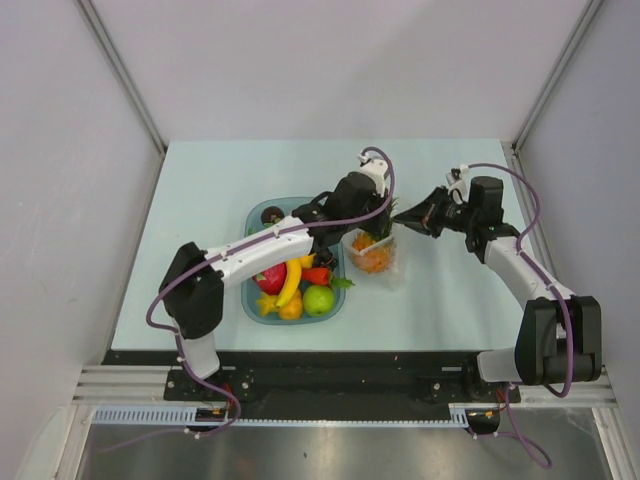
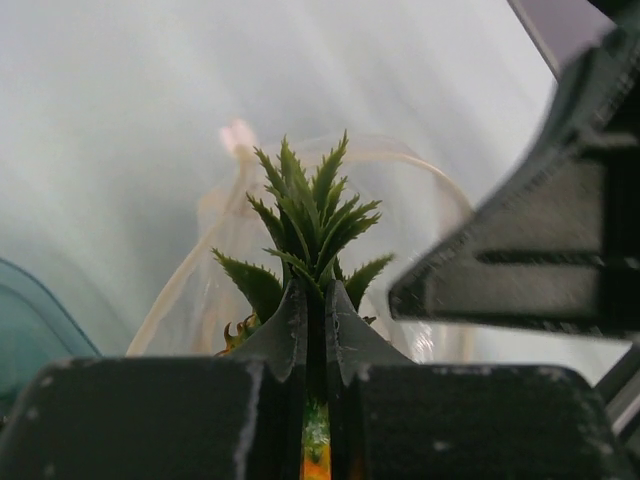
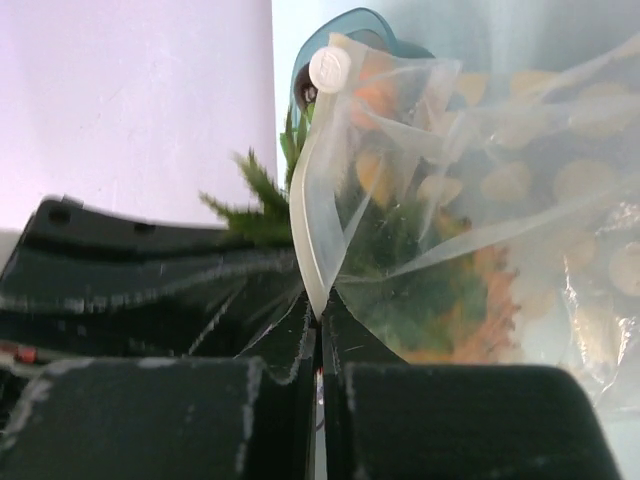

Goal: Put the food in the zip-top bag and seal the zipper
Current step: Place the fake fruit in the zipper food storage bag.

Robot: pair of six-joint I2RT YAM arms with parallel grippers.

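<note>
Pale blue table [image 1: 200, 200], left gripper [image 2: 316, 300] is clamping the pineapple [image 2: 310, 215] by its crown, down inside the bag [image 3: 520, 190]. Right gripper [image 3: 318, 312] is pinching the bag's rim. Next up, I'd guess: letting go, then fetching more from the tray [image 1: 252, 213].

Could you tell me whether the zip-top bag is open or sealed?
Open: the right gripper pinches the bag by its rim; the mouth gapes, pineapple inside.

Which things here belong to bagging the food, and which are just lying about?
Job in hand: zip-top bag; zipper, pinched by right gripper; pineapple, held by left gripper.
Lying about: blue tray, merely holding the remaining fruit.
</note>
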